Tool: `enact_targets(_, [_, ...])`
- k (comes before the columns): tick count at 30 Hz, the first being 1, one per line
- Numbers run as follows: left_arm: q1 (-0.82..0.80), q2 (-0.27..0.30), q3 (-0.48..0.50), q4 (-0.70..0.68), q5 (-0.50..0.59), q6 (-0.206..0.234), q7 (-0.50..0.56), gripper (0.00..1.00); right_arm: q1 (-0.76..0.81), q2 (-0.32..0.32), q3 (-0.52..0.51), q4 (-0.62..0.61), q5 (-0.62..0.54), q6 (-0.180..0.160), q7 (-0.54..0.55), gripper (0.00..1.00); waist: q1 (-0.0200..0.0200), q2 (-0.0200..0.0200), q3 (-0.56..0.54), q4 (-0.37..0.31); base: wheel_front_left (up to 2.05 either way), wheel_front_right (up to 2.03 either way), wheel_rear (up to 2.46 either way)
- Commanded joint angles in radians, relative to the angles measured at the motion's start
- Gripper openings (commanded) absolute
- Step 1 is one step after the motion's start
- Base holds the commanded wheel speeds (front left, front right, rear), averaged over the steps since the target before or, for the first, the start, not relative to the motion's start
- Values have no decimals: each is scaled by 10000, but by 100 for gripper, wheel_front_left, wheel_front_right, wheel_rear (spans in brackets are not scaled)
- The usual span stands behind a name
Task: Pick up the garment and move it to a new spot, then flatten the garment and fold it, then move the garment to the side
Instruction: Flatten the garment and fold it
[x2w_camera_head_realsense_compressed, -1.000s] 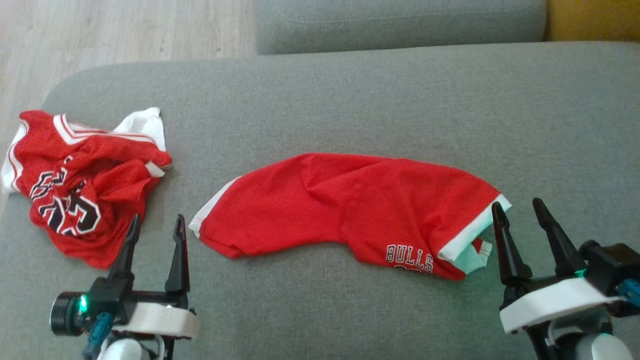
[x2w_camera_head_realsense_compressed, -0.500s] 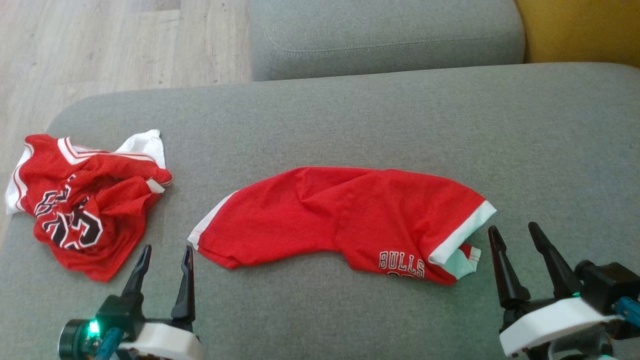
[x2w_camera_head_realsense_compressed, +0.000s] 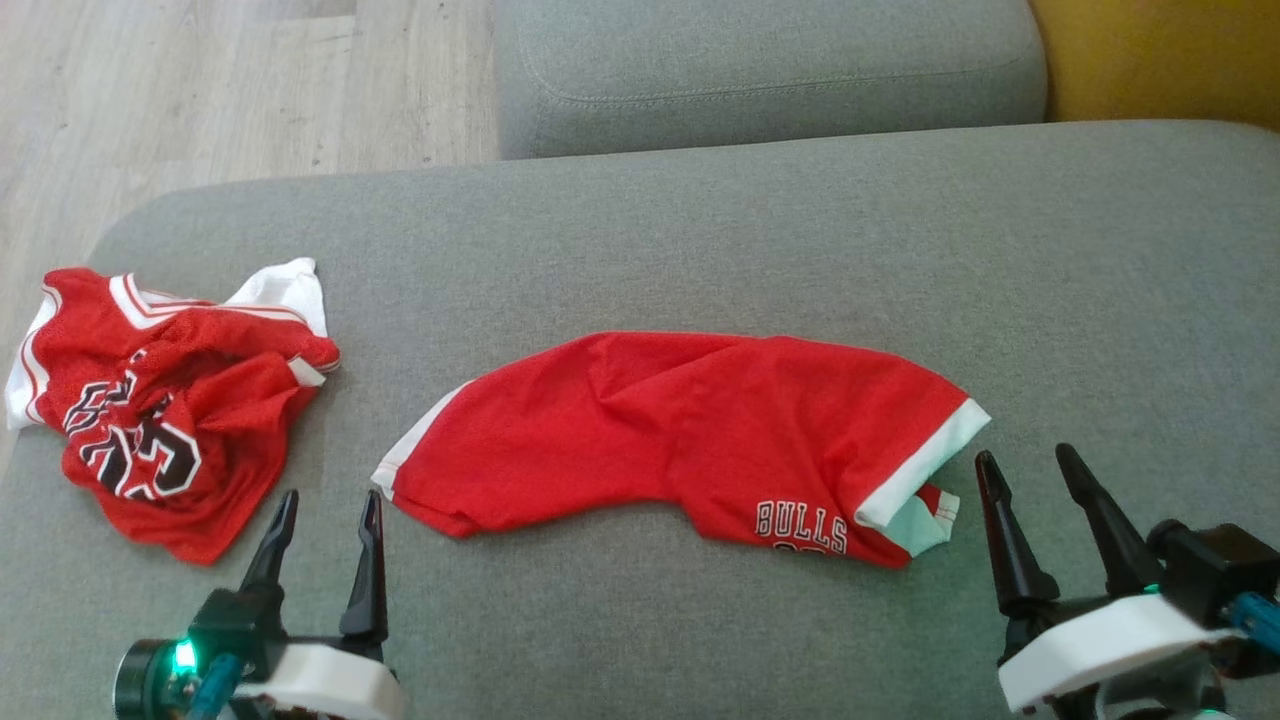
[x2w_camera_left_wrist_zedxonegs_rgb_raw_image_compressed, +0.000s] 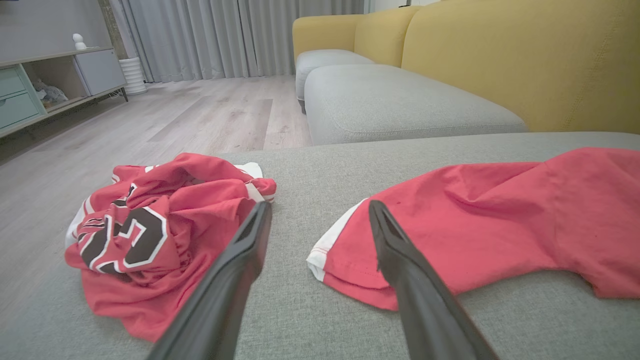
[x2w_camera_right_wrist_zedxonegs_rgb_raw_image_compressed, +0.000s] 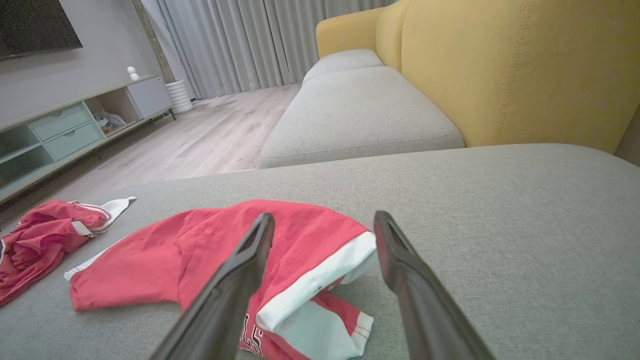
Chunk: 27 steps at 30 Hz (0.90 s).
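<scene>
Garment (x2w_camera_head_realsense_compressed: 680, 430), red with white trim, lay folded at the centre of the grey sofa (x2w_camera_head_realsense_compressed: 700, 230), a crumpled jersey (x2w_camera_head_realsense_compressed: 160, 410) left of it. Left gripper (x2w_camera_head_realsense_compressed: 331, 493) and right gripper (x2w_camera_head_realsense_compressed: 1025, 452) hovered near its ends, wide open, empty.

Left tool (x2w_camera_head_realsense_compressed: 331, 493) and right tool (x2w_camera_head_realsense_compressed: 1025, 451) both gape wide and empty, pointing forward, apparently hovering low.

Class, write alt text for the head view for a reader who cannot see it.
A red garment with white trim and BULLS lettering lies spread on a grey sofa cushion, with a crumpled red jersey to its left. The left end effector and right end effector sit open and empty near its ends.
</scene>
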<state>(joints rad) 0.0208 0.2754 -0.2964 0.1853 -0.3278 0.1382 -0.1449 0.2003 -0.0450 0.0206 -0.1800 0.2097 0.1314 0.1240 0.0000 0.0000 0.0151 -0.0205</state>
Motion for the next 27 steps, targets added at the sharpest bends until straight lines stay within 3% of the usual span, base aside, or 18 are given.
enact_targets(1, [-379, 254, 296, -325, -77, 95, 5, 100, -288, -53, 207, -277, -128, -7, 144, 100, 0, 0, 22, -1, 0, 0, 0])
enact_targets(8, [-587, 210, 264, -293, -154, 114, 38, 100, -208, -87, 766, 782, -702, -7, 1225, 100, 0, 0, 291, 77, 0, 0, 0])
enact_targets(16, [-963, 120, 186, -121, -187, 77, -62, 100, -850, -421, 1673, 2213, -748, -7, 1308, 100, 0, 0, 653, 236, 0, 0, 0])
enact_targets(27, [-1400, -59, 72, 204, -274, 42, -266, 100, -2059, -460, 1180, 4393, -1785, -7, 1120, 100, 0, 0, 1017, 450, 0, 0, 0])
